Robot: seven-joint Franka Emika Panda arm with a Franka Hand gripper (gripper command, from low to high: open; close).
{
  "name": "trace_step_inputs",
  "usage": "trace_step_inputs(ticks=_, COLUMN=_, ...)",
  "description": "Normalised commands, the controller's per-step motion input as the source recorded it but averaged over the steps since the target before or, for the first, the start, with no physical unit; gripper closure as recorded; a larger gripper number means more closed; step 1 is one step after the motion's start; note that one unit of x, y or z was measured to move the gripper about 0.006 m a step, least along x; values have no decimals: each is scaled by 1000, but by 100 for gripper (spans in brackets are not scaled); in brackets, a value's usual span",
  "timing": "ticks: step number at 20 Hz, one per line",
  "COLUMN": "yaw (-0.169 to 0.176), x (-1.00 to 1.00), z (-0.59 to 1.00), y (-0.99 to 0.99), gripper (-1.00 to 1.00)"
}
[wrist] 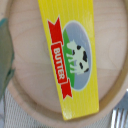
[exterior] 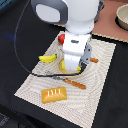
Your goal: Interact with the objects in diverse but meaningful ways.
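The yellow butter block [wrist: 70,60], with a red "BUTTER" ribbon and a cow picture, lies flat on a round wooden plate [wrist: 30,95] and fills the wrist view. My gripper [exterior: 70,68] is low over that plate [exterior: 61,66] at the middle of the placemat. Its fingers are open. The golden-brown bread loaf [exterior: 54,94] lies at the mat's near edge. The yellow banana [exterior: 48,58] lies to the exterior view's left of the gripper. The red tomato [exterior: 61,38] sits behind the arm.
A wooden-handled fork [exterior: 74,83] lies just in front of the gripper. A knife handle [exterior: 94,60] sticks out on the exterior view's right, and the fork's tines [wrist: 119,117] show beside the plate. A cream pot [exterior: 122,17] stands at the back right. A black cable [exterior: 22,50] loops over the mat's left side.
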Motion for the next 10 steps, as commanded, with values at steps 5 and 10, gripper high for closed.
trace_step_inputs(ticks=5, yaw=7, x=-602, z=421, y=365, gripper=-100)
trace_step_inputs(ticks=10, yaw=17, x=-898, z=59, y=174, gripper=-100)
